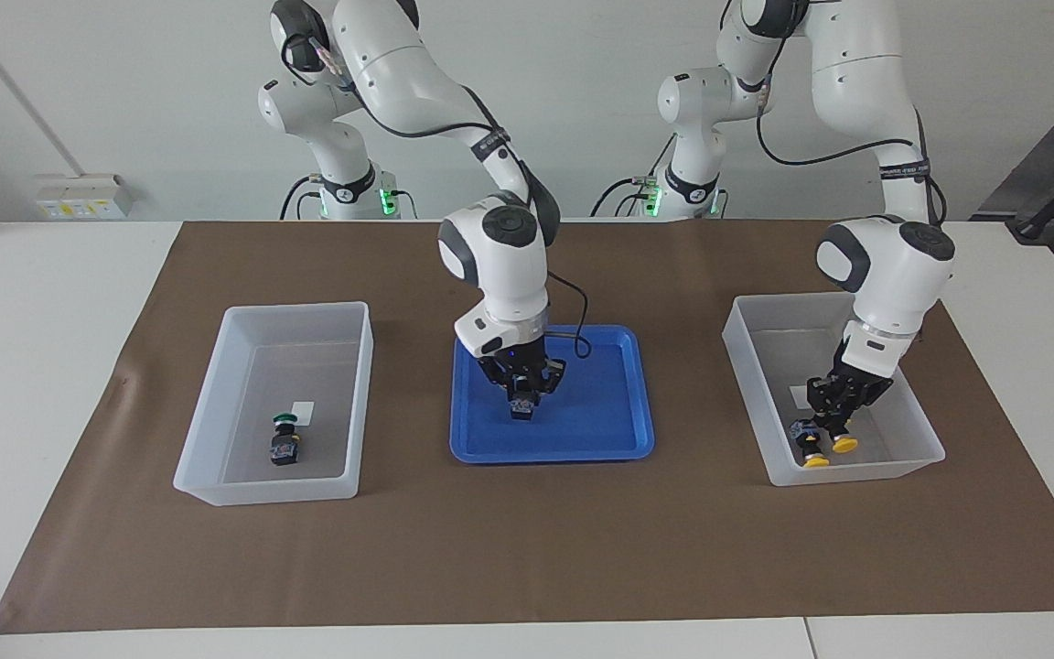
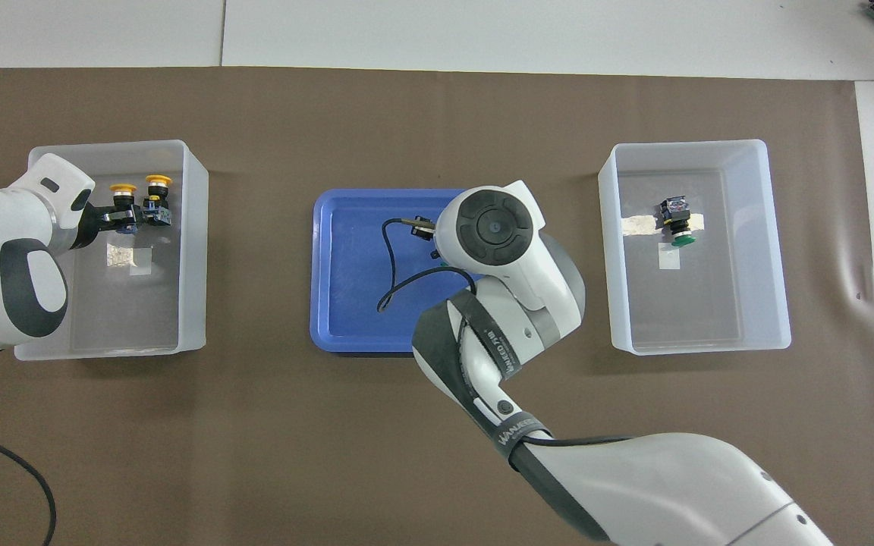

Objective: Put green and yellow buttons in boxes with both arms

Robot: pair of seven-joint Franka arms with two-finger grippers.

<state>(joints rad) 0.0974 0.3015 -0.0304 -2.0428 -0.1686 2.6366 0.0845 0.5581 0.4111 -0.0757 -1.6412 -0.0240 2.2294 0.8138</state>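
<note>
A white table carries a large brown paper mat that covers most of its top, leaving white margins at both ends and along the edges. A plain pale wall rises at the robots' edge, with a small socket box fixed low on it.
</note>
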